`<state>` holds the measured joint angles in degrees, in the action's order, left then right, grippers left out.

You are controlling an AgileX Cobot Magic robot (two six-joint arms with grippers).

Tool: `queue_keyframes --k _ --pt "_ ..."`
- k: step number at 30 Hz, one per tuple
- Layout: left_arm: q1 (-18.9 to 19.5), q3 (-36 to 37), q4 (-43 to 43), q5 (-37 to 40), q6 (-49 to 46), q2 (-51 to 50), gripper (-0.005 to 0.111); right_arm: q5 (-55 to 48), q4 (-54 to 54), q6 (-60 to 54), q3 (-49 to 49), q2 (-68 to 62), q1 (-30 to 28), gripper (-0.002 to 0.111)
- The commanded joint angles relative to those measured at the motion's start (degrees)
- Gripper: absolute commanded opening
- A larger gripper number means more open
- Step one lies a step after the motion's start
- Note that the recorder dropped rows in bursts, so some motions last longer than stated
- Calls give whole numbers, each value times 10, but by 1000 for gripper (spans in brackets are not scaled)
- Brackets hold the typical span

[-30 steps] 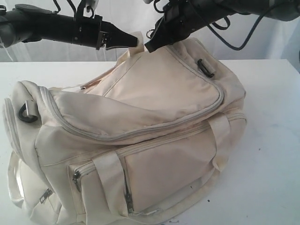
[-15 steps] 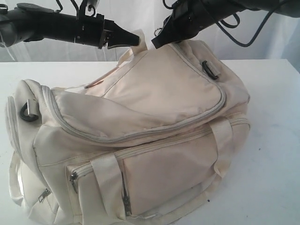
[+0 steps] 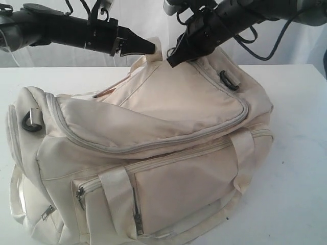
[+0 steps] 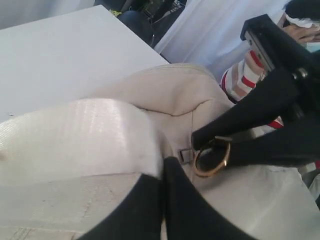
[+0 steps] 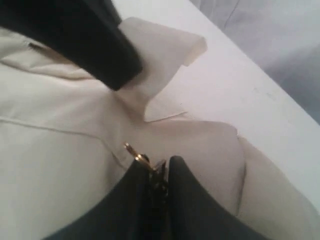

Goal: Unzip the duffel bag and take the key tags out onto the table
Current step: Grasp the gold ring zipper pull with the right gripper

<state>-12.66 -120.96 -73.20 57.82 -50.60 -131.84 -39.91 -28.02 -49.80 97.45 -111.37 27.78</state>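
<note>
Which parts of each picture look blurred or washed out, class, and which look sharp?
Exterior view: white tabletop nearly blown out, cream-white fabric duffel bag low in contrast. Left wrist view: pale webbing handle washed out and soft, small brass ring sharper. Right wrist view: soft throughout, black right gripper blurred.

Your exterior view looks slightly down on the duffel bag (image 3: 153,143) from its long side. Both wrist views sit very near its top, sharing that patch
</note>
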Motion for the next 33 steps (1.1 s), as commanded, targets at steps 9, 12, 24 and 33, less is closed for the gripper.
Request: queue_keyframes --k 9,12,24,33 --pt "-3 -3 -17 17 -5 2 0 -37 -7 -91 2 0 -3 46" --pt "-3 -3 -17 17 -5 2 0 -16 -8 -101 2 0 -3 46" --pt "-3 -3 -17 19 -6 2 0 3 12 -127 45 1 7 46" --pt "-3 -3 -17 23 -8 2 0 -6 71 -125 47 -18 27 59"
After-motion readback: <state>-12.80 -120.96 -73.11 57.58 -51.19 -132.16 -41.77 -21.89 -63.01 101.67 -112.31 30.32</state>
